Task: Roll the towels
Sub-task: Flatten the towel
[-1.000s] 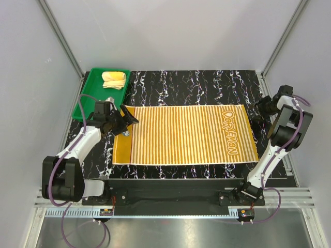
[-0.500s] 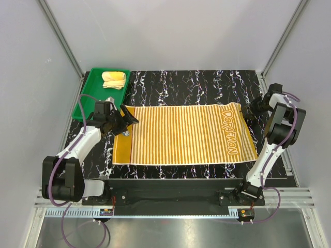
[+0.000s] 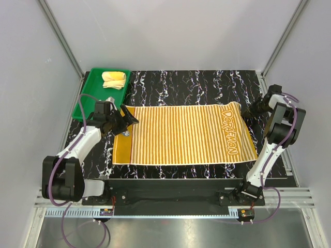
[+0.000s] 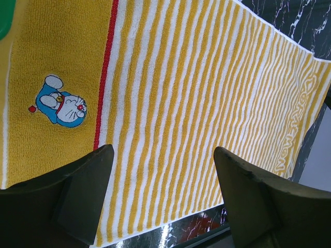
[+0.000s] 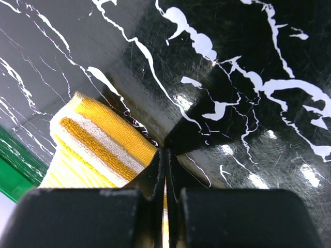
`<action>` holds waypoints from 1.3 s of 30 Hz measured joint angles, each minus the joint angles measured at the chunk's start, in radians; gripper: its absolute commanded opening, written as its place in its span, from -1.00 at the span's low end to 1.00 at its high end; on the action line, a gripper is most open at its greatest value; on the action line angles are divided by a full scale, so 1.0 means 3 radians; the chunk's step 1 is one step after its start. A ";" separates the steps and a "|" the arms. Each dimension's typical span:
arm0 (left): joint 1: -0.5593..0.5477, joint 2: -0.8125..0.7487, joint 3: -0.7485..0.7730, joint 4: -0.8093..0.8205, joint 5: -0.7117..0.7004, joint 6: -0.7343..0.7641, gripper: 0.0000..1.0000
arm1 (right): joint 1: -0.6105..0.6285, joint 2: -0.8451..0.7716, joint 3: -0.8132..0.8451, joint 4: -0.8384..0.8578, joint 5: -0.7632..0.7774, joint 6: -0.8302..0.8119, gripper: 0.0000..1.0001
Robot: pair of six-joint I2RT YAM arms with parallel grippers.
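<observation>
The striped towel [image 3: 181, 135] lies flat and open on the desk [image 3: 196, 85], with its long axis running from left to right across the two arms, so each arm meets one short end. The right gripper [image 3: 250, 110] is at the far right corner of this towel. Its jaws are pressed together, and in the wrist view the corner lies free to the left of the closed tips, so the gripper does not hold the cloth yet. The left gripper [image 3: 128, 122] hangs over the far left corner with its jaws wide apart and nothing between them; below it are the plain orange band and the first stripes. I judge that a roll has to travel along the long axis, from one short end toward the other, and the right end is not yet held. The plain yellow towel [image 3: 114, 79] rests folded in the green tray [image 3: 92, 103] at the far left, near the left arm and well apart from the right one.
</observation>
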 measured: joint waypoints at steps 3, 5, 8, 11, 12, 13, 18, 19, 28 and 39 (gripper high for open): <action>0.0000 0.0014 0.0000 0.0003 0.0000 0.0008 0.68 | 0.0000 -0.0081 -0.0103 0.0056 0.0041 0.0004 -1.00; 0.0000 0.0029 0.0000 0.0003 0.0000 0.0014 0.68 | 0.0000 -0.0240 -0.0256 0.0081 0.0088 0.0022 -0.59; 0.0000 0.0042 0.0000 0.0004 0.0000 0.0014 0.68 | 0.0019 -0.0567 -0.0401 0.0042 0.0189 0.0022 0.30; 0.0000 0.0055 0.0000 0.0025 0.0003 0.0013 0.68 | 0.0112 -0.0848 -0.0399 0.0004 0.0352 -0.0042 0.42; 0.0000 0.0057 -0.0001 0.0036 0.0005 0.0013 0.68 | 0.0169 -0.0936 -0.0389 -0.0013 0.0416 -0.0070 0.43; 0.0000 0.0057 -0.0008 0.0048 0.0010 0.0013 0.68 | 0.0214 -0.0983 -0.0379 -0.0022 0.0444 -0.0094 0.43; 0.0000 0.0055 -0.0017 0.0062 0.0022 0.0013 0.69 | 0.0474 -0.0993 -0.0314 -0.0163 0.0679 -0.0243 0.43; 0.0000 0.0051 -0.0020 0.0066 0.0025 0.0013 0.69 | 0.0528 -0.0956 -0.0294 -0.0212 0.0768 -0.0278 0.43; 0.0000 -0.0017 -0.0131 0.0074 0.0039 0.0013 0.70 | 0.0712 -0.0554 -0.0089 -0.0532 0.1324 -0.0481 0.32; 0.0022 -0.0017 -0.0164 0.0106 0.0076 0.0015 0.71 | 0.0735 -0.0175 0.0074 -0.0636 0.1569 -0.0604 -0.22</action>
